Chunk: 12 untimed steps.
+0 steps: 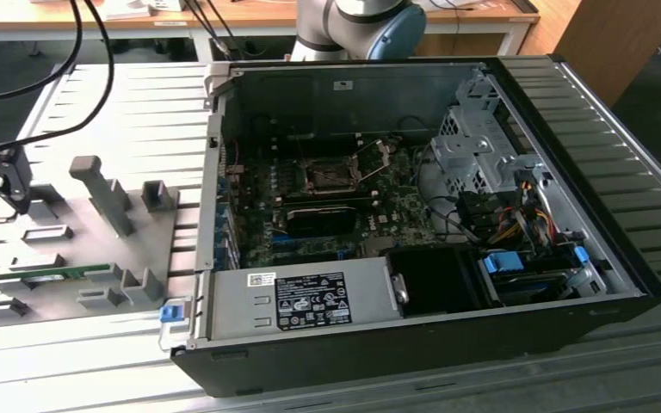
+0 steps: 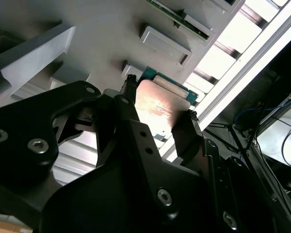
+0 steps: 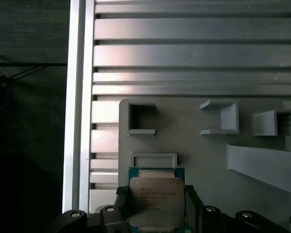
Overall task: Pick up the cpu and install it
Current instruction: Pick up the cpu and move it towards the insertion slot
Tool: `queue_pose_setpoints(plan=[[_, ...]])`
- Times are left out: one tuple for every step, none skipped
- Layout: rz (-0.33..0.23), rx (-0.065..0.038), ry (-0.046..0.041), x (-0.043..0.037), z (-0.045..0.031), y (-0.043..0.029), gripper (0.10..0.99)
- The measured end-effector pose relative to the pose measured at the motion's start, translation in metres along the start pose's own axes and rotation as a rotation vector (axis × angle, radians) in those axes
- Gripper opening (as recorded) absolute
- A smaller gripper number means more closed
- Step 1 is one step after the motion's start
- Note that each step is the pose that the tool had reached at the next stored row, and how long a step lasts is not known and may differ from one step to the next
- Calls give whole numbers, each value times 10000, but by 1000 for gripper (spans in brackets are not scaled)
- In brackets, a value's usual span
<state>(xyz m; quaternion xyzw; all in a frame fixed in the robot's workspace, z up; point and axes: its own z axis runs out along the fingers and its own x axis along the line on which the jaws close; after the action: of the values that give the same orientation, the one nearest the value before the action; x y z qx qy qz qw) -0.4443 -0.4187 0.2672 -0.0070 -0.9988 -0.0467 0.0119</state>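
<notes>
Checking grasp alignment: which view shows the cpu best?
First wrist view: the cpu faces the camera squarely, held in the gripper. Second wrist view shows it obliquely, with glare. Exterior view: too small to tell.

ribbed metal table (image 1: 135, 103) | on it: grey fixture plate (image 1: 176, 249) | open computer case (image 1: 423, 344)
</notes>
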Motion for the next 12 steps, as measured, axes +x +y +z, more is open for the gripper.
queue_pose_setpoints(plan=[[1,0,0,0,-5,0,541],[1,0,-1,0,-10,1,541],[2,0,-1,0,-15,1,541],[2,0,0,0,-21,2,541],[3,0,0,1,-26,2,541],[3,-1,-3,1,-30,3,541],[3,0,0,1,-37,4,541],[3,-2,0,1,-44,4,541],[3,-3,-1,1,-51,5,541],[3,-4,0,1,-59,5,541],[3,-4,0,1,-66,6,541],[3,-5,0,2,-72,7,541]])
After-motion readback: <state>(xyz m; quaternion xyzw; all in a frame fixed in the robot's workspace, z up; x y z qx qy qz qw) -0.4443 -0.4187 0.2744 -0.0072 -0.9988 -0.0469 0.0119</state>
